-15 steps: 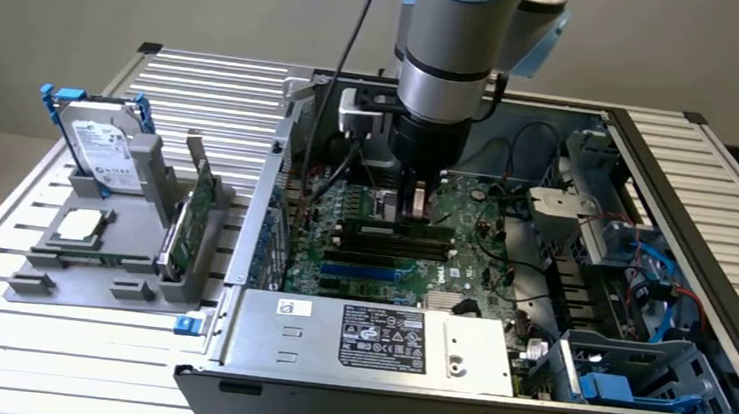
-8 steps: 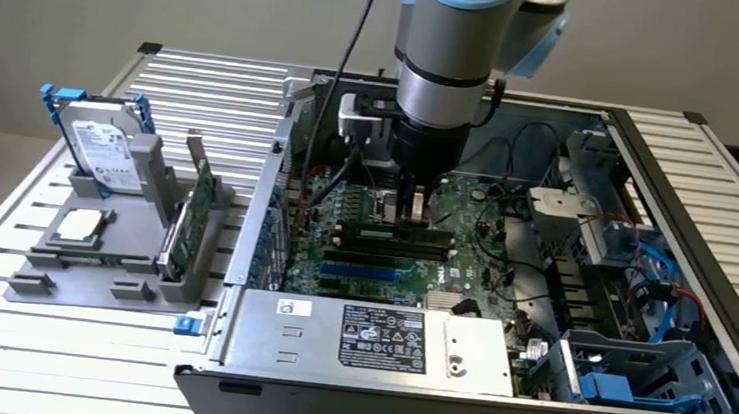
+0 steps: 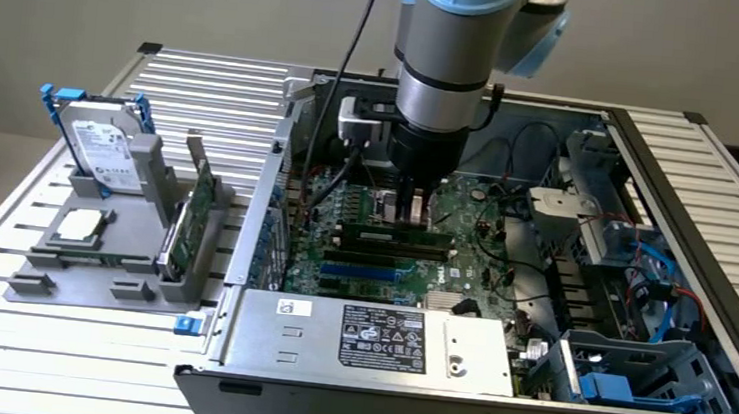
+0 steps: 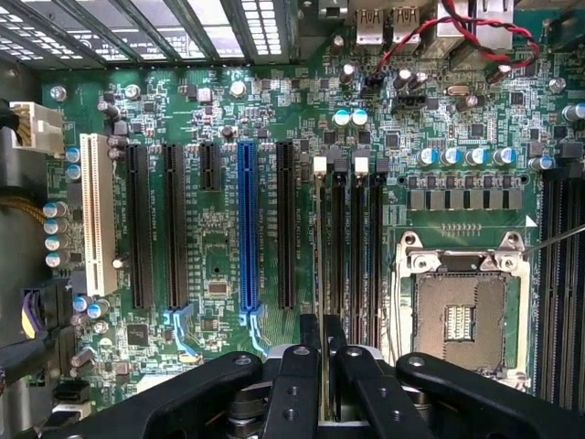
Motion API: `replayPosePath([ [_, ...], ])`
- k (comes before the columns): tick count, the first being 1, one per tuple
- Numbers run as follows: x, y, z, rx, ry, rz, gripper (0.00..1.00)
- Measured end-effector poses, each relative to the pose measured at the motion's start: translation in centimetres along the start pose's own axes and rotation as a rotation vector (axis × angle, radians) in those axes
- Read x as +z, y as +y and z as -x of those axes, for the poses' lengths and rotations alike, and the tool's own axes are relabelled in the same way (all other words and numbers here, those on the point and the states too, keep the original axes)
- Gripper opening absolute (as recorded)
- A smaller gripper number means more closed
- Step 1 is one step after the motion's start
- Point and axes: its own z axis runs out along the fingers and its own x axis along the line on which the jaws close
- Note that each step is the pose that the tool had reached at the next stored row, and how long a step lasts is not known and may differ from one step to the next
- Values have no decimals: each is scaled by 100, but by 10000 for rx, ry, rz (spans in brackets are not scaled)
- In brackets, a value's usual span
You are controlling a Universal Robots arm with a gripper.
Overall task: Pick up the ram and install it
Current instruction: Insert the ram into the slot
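Observation:
Inside the open computer case, the arm reaches straight down over the motherboard (image 3: 472, 266). My gripper (image 3: 408, 215) is shut on the ram (image 3: 394, 236), a long narrow stick held lengthwise along the memory slots (image 3: 385, 254). In the wrist view the ram (image 4: 322, 274) shows edge-on as a thin line between the black fingers (image 4: 302, 366). It lines up with the memory slot (image 4: 322, 229) that has a white latch at its far end. Whether the stick is pressed into the slot or just above it I cannot tell.
A grey holder (image 3: 83, 272) outside the case on the exterior view's left carries a hard drive (image 3: 101, 148), a silver processor chip (image 3: 80, 225) and a green expansion card (image 3: 195, 212). The power supply (image 3: 372, 338) fills the case's front. The processor socket (image 4: 462, 311) and a blue slot (image 4: 247, 229) flank the memory slots.

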Motion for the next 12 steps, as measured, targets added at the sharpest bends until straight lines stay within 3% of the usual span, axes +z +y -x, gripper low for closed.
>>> replayPosePath([
  [12,43,-2,17,165,5,4,14],
])
